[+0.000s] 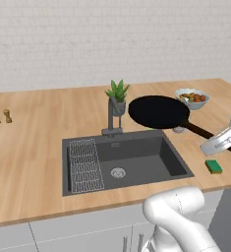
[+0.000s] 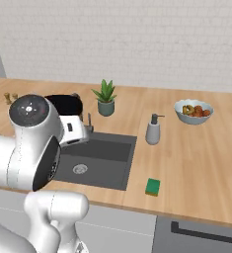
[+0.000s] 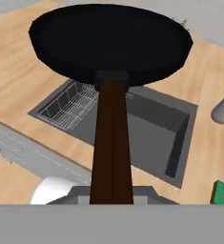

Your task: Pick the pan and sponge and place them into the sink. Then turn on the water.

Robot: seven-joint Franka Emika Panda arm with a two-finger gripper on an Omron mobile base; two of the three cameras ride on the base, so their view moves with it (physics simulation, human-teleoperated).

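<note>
The black pan [image 1: 158, 111] hangs in the air above the back right corner of the sink [image 1: 136, 155], level, with its brown handle [image 3: 112, 143] running back into my gripper [image 1: 224, 141]. The gripper is shut on the end of that handle. In the hand view the pan [image 3: 108, 40] sits over the sink [image 3: 154, 126]. From the right base the pan [image 2: 63, 104] shows partly behind my arm. The green sponge [image 1: 214, 166] lies on the counter right of the sink, near the front edge, below the gripper. The faucet [image 1: 111, 117] stands behind the sink with no water running.
A wire rack [image 1: 85, 165] lies in the sink's left part. A potted plant [image 1: 118, 96] stands behind the faucet. A soap dispenser [image 2: 153, 129] and a fruit bowl [image 2: 193, 111] sit on the right counter. Two small shakers [image 1: 1, 116] stand far left.
</note>
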